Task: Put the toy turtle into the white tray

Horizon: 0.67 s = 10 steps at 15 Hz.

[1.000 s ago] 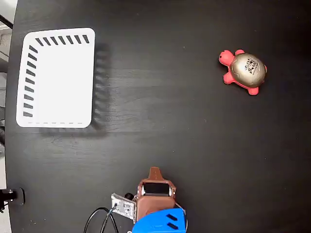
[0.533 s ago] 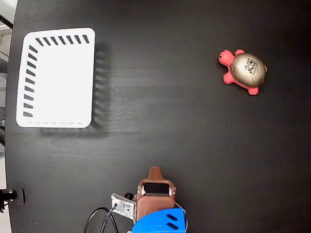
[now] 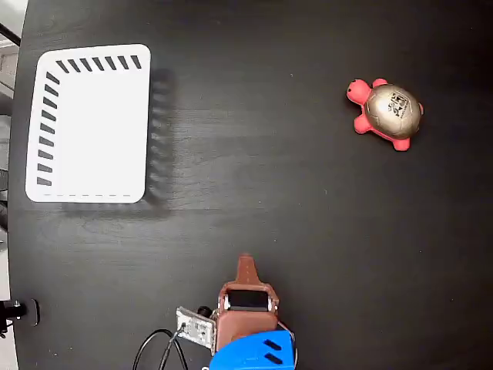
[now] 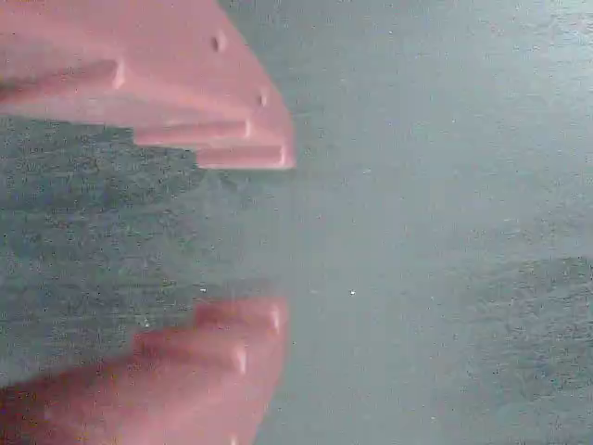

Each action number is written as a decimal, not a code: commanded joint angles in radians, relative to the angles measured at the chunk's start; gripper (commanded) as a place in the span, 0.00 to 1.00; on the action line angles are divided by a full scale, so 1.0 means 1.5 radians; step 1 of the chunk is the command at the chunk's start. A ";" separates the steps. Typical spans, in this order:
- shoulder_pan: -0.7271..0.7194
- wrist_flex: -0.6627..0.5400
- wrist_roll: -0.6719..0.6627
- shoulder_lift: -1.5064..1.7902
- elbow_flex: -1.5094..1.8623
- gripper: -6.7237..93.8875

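In the fixed view the toy turtle (image 3: 386,113) lies on the black table at the upper right, red-pink head pointing left, gold-bronze shell up. The white tray (image 3: 91,127) sits at the upper left with nothing in it. My gripper (image 3: 246,264) is low at the bottom centre, far from both, pointing up the picture. In the wrist view my gripper (image 4: 283,234) is open: one reddish finger (image 4: 185,93) above, the other finger (image 4: 213,362) below, only bare table between them. Neither turtle nor tray shows there.
The blue arm base (image 3: 254,353) with a small circuit board (image 3: 195,328) and cables (image 3: 158,348) sits at the bottom edge. The table's left edge (image 3: 17,231) runs close beside the tray.
The gripper tip has crept slightly up the fixed view, away from the base. Turtle and tray have not moved.
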 commanded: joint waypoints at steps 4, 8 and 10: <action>-0.012 0.004 -0.002 0.050 -0.007 0.06; 0.011 -0.064 -0.007 -0.106 -0.076 0.06; 0.029 -0.095 -0.018 -0.251 -0.187 0.06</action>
